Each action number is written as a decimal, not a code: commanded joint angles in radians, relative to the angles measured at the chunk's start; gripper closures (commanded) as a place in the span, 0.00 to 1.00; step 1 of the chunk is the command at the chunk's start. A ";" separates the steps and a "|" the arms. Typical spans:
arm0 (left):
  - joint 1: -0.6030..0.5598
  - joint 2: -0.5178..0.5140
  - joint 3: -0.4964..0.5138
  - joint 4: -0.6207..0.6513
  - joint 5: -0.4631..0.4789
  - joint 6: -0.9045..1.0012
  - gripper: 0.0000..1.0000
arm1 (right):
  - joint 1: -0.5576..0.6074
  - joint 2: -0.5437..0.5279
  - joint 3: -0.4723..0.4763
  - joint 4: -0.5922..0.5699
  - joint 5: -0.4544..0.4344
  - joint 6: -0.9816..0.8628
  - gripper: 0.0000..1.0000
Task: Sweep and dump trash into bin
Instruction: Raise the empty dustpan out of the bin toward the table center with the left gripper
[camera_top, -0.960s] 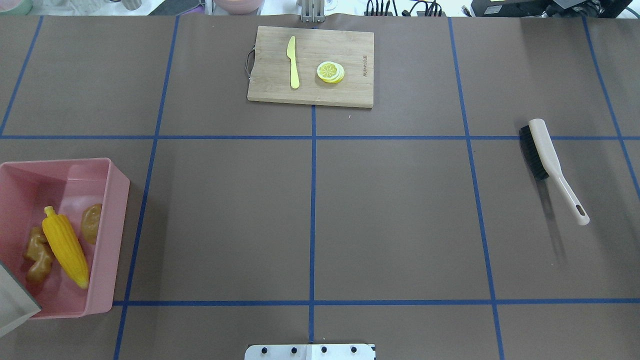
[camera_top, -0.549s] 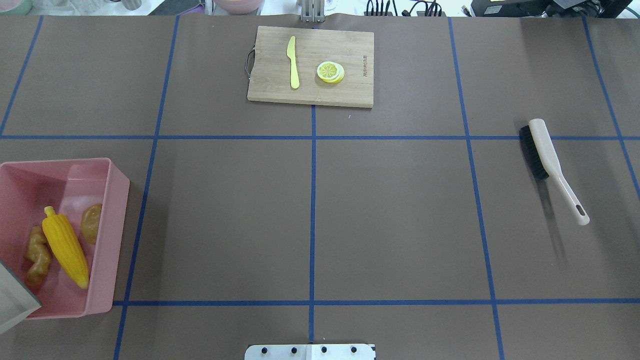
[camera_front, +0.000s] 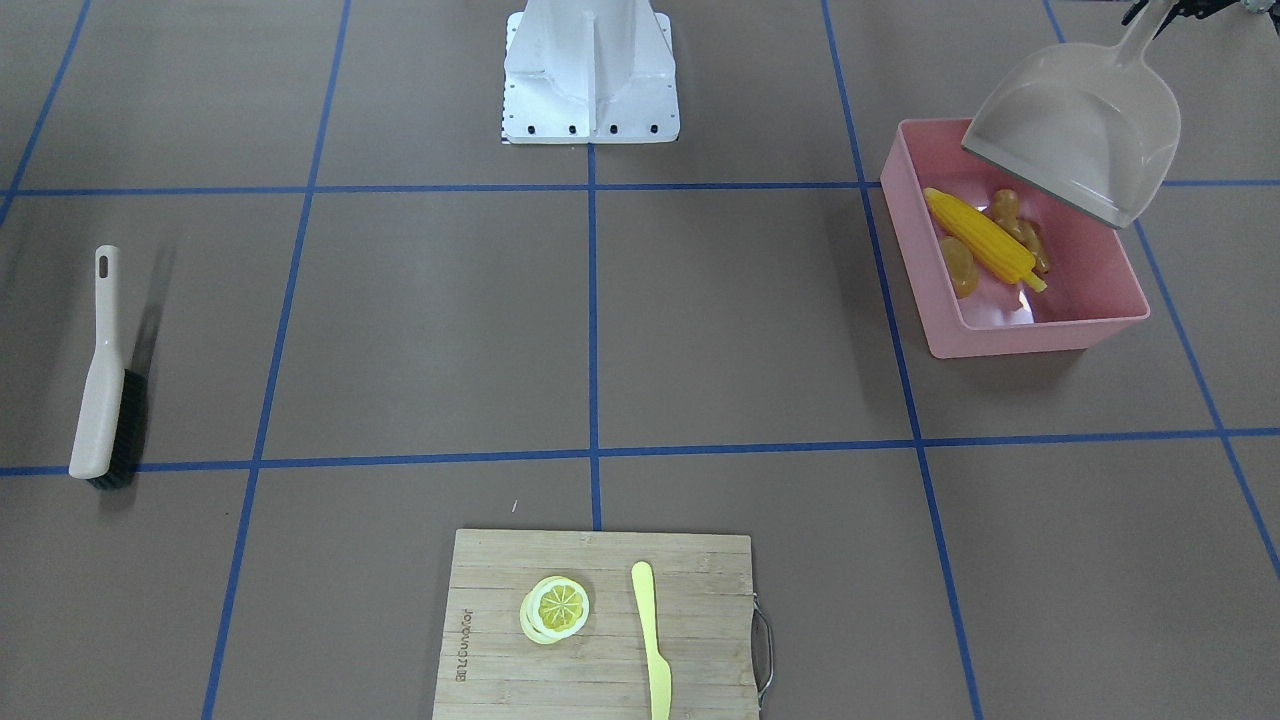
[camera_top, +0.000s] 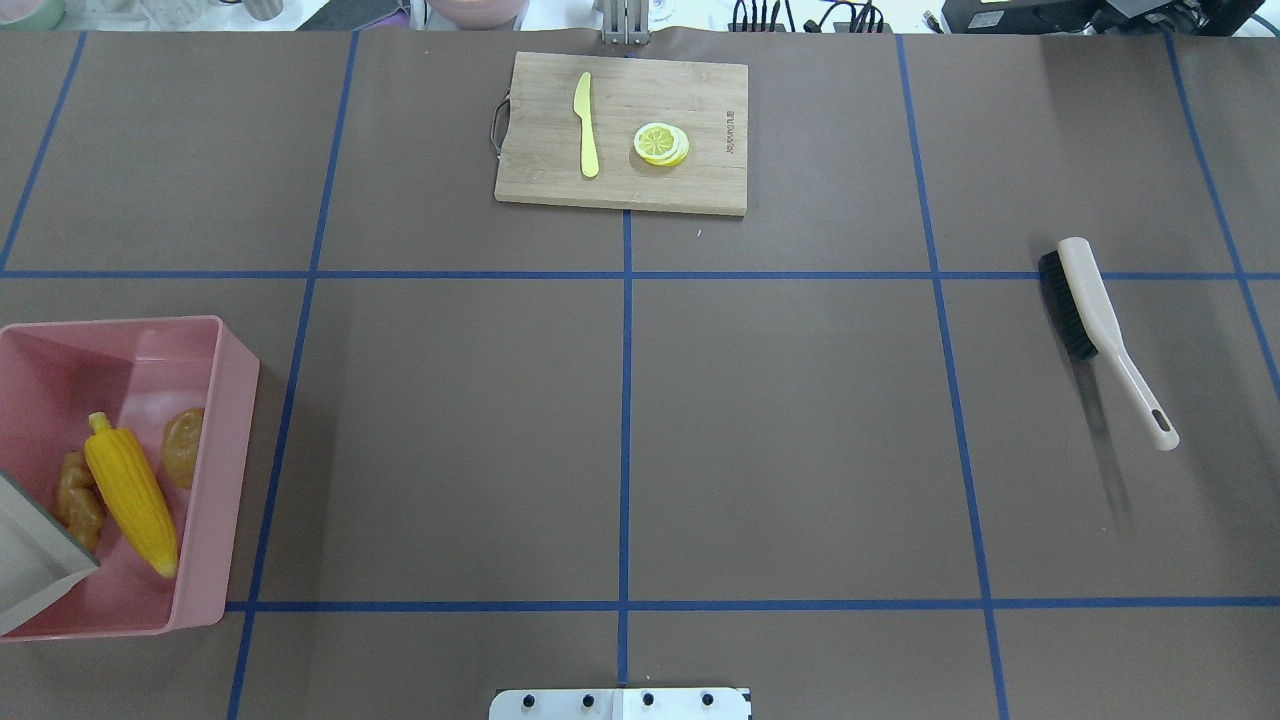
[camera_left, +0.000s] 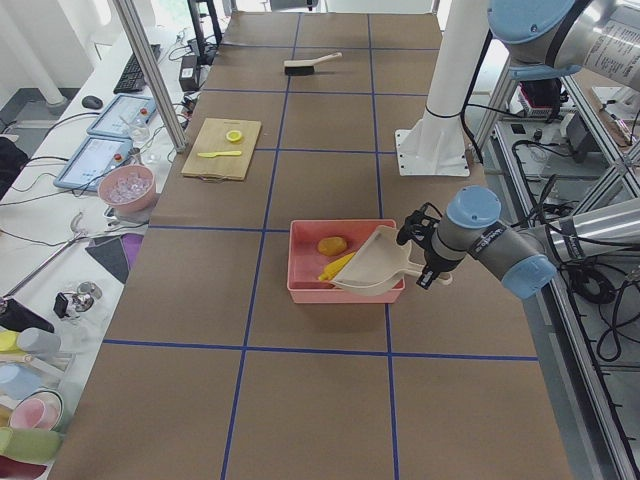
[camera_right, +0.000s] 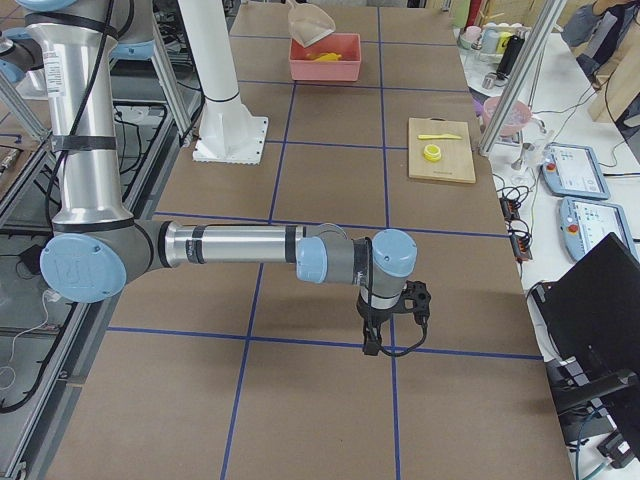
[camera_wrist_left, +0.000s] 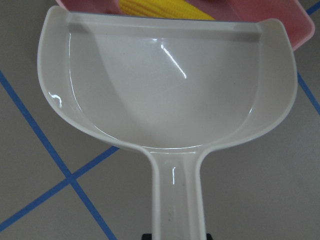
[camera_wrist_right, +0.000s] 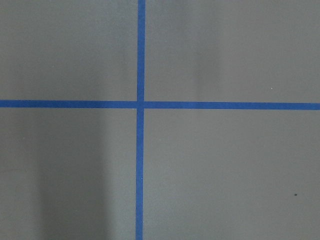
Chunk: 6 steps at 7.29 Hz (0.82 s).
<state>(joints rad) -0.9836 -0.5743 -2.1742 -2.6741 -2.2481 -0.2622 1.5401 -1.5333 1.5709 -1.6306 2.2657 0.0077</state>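
The pink bin (camera_top: 232, 480) stands at the table's left edge and holds the trash: a yellow corn cob (camera_top: 130, 495), a tan ginger root (camera_top: 75, 498) and a brown potato (camera_top: 183, 445). The front view shows the same bin (camera_front: 1010, 335), corn (camera_front: 980, 238) and potato (camera_front: 960, 265). My left gripper (camera_front: 1150, 12) is shut on the handle of the empty beige dustpan (camera_front: 1080, 130), which hangs tilted over the bin's robot-side end. My right gripper (camera_right: 385, 335) shows only in the right side view, low over bare table; it is open.
A beige brush (camera_top: 1095, 320) with black bristles lies on the table's right side. A wooden cutting board (camera_top: 540, 150) at the far middle carries a pale yellow knife (camera_top: 586, 125) and lemon slices (camera_top: 661, 143). Blue tape lines cross the brown table.
The dustpan's corner has moved farther over the bin and now covers more of the ginger root. The trash, brush and board have not moved.
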 joint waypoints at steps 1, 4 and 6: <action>-0.056 -0.059 -0.001 -0.042 0.008 -0.002 1.00 | 0.000 -0.008 -0.002 0.000 -0.001 0.000 0.00; -0.079 -0.214 -0.001 -0.024 0.013 -0.063 1.00 | 0.000 -0.011 -0.005 0.000 -0.002 0.000 0.00; -0.083 -0.387 -0.001 0.116 0.018 -0.104 1.00 | 0.000 -0.011 -0.008 0.000 -0.002 0.002 0.00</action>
<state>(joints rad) -1.0637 -0.8542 -2.1752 -2.6450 -2.2322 -0.3468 1.5401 -1.5443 1.5644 -1.6306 2.2642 0.0080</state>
